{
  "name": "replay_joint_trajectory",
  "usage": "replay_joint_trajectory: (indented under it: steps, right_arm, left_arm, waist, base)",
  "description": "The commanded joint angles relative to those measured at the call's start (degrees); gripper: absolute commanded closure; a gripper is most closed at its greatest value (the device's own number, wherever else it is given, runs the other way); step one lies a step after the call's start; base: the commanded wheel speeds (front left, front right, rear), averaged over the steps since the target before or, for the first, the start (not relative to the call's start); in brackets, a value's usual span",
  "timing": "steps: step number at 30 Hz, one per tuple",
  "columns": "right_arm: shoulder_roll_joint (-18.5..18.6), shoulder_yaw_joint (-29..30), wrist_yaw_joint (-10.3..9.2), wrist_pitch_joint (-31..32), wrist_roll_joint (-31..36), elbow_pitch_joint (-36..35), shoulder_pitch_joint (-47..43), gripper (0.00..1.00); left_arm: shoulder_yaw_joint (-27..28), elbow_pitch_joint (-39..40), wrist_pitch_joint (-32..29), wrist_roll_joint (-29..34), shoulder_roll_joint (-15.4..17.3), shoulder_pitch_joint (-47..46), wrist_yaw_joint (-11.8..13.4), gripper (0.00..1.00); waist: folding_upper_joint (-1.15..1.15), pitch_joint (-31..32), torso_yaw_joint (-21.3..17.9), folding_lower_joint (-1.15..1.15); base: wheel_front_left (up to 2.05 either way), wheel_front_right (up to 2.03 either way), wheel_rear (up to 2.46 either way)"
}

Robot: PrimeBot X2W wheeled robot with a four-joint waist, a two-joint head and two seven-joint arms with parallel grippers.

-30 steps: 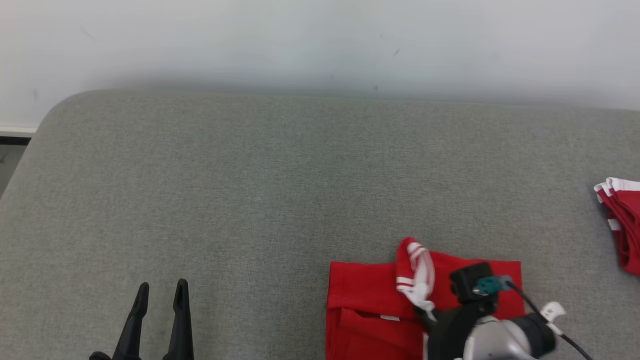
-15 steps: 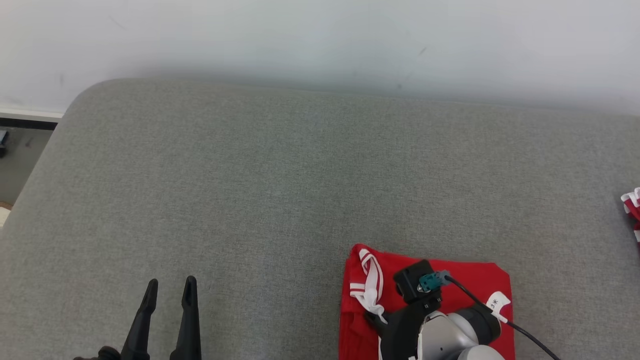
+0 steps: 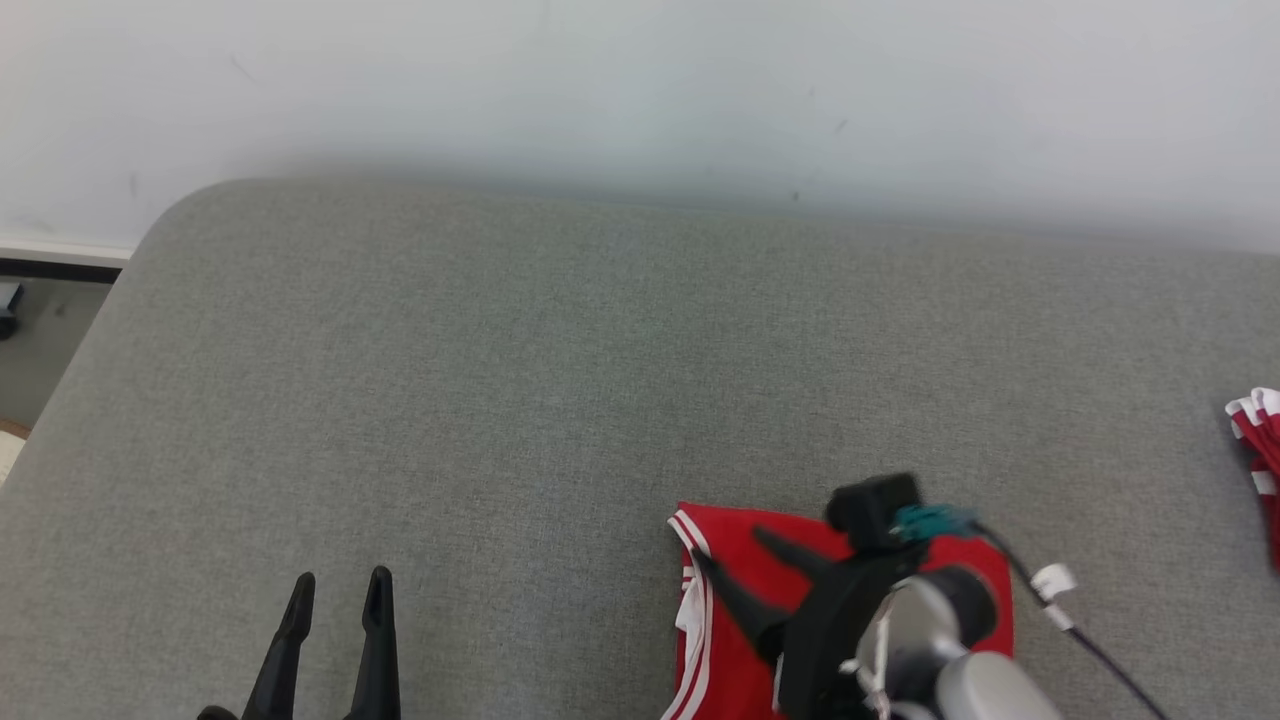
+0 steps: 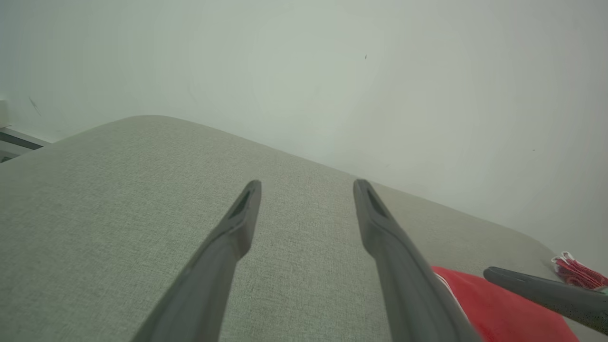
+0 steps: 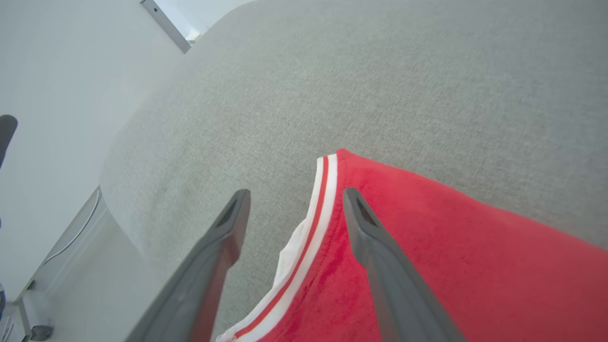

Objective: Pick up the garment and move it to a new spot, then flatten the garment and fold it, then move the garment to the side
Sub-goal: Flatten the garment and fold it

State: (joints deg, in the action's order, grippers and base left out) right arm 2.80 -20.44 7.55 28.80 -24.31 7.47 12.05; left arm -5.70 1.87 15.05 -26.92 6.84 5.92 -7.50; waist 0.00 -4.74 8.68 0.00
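**Head view.** The left fingers (image 3: 376, 650) point up the frame over bare grey fabric-covered table (image 3: 500, 400), spread apart and holding nothing. The right fingers (image 3: 735, 600) stand wide apart and empty, aimed at the left edge of the red garment (image 3: 730, 685). The garment lies directly under and behind them as a compact, flat rectangle. A second red garment (image 3: 1260, 450) lies well apart, on the far side of the right arm from the fingers. A pale wall (image 3: 600, 80) backs the table.

**Left wrist view.** The left fingers (image 4: 228, 242) are parted wide, with only table (image 4: 118, 213) between and beyond their tips. The garment (image 4: 494, 318) lies beside the right-hand finger, near its base. One of the right fingers (image 4: 546, 292) reaches over it. The second red garment (image 4: 577, 273) lies past that finger.

**Right wrist view.** The right fingers (image 5: 375, 251) are wide open and grip nothing. The garment's striped trim (image 5: 323, 199) runs between them. The red body of the garment (image 5: 451, 247) spreads under and outward of the right-hand finger, and bare table (image 5: 380, 71) lies beyond the tips. Whether either tip touches the cloth cannot be told. The floor (image 5: 71, 285) shows outward of the left-hand finger.

**Progress (judged).** The garment lies smooth, squared and layered, so flattening and folding look complete. It rests unheld, well apart from the second red garment. Moving it to the side therefore appears to be the step left, and it would call for a fresh grasp on the folded stack.
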Motion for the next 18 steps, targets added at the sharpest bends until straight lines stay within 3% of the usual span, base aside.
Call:
replay_joint_trajectory:
  steps: [1, 6, 11, 18]
  right_arm:
    - [0.2, 1.0, -0.16, -0.7, 0.3, -0.7, 0.9, 0.0]
    - [0.1, 9.6, -0.16, -2.7, 5.1, -5.2, -1.4, 0.0]
    - [0.1, 19.8, -0.16, -0.2, 10.5, -10.8, -6.9, 0.0]
    - [0.1, 29.2, -0.16, 1.9, 11.2, -17.7, -14.2, 0.0]
  left_arm:
    - [0.0, 0.2, 0.1, 0.4, 0.0, 0.8, 0.1, 0.0]
    - [-0.3, 0.6, 0.1, 0.9, -0.1, 1.5, 0.1, 0.0]
    - [-0.3, 0.7, 0.1, 1.0, -0.3, 2.5, 0.1, 0.0]
    - [0.9, 0.7, 0.1, 1.4, -0.6, 2.0, 0.1, 0.0]
  waist:
    - [0.0, 0.4, -0.3, 0.0]
    - [0.0, 1.2, -0.9, 0.0]
    - [0.0, 2.0, -2.0, 0.0]
    - [0.0, 2.4, -4.7, 0.0]
  base:
    - [0.0, 0.0, 0.0]
    - [0.0, 0.0, 0.0]
    - [0.0, 0.0, 0.0]
    - [0.0, 0.0, 0.0]
